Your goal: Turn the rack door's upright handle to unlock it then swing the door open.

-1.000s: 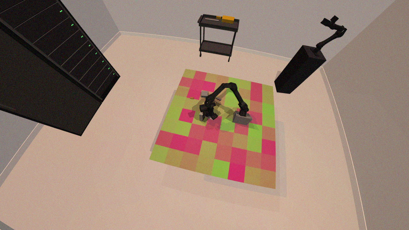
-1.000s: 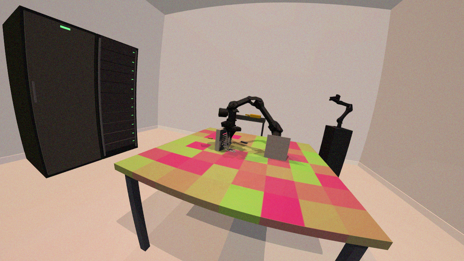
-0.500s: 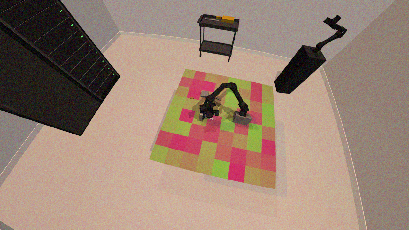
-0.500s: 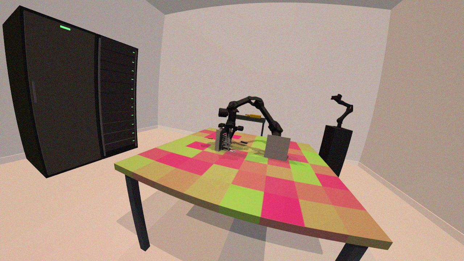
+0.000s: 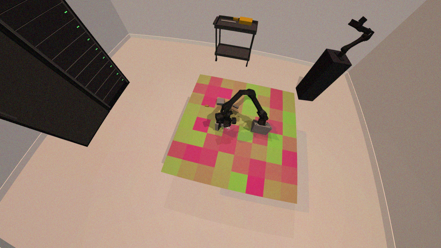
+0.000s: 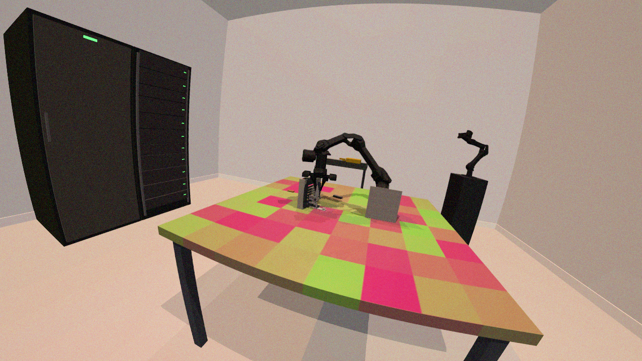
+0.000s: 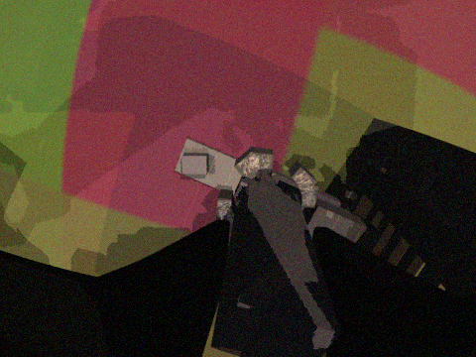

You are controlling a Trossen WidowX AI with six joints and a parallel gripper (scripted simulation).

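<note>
Nearest in wrist view, gripper (image 5: 226, 124) (image 6: 319, 190) (image 7: 270, 237) points down, fingers part-way spread, not pressed together; I see no firm pinch. Handle, prob. the dark upright piece btw the fingertips, is too dark to confirm; door angle also cannot be told. Just beyond it, small rack (image 5: 217, 126) (image 6: 302, 193) (image 7: 421, 198) stands upright on the table (image 5: 191, 123) (image 6: 251, 264) (image 7: 198, 94), its slotted side toward the gripper.

Step in hand is, I judge, turning the wrist at the handle, before the door's swing. To let go well later: spread fingers evenly, w/o twisting the wrist, so handle keeps its quarter turn; then lift straight along the finger direction, slowly, until tips pass the handle top; only then go sideways, away from rack. If door is short of 80 deg., better to re-grip first.

Views differ: wrist view gives the pale plate (image 7: 218, 171) w/ a small square block on it, beside the fingertips; in top view the gripper hides most of this spot. Exterior view gives rack height and its slots, seen from the side, which top view does not. Farther back, top view shows a light grey box (image 5: 220, 101), hard to find in exterior view.
</note>
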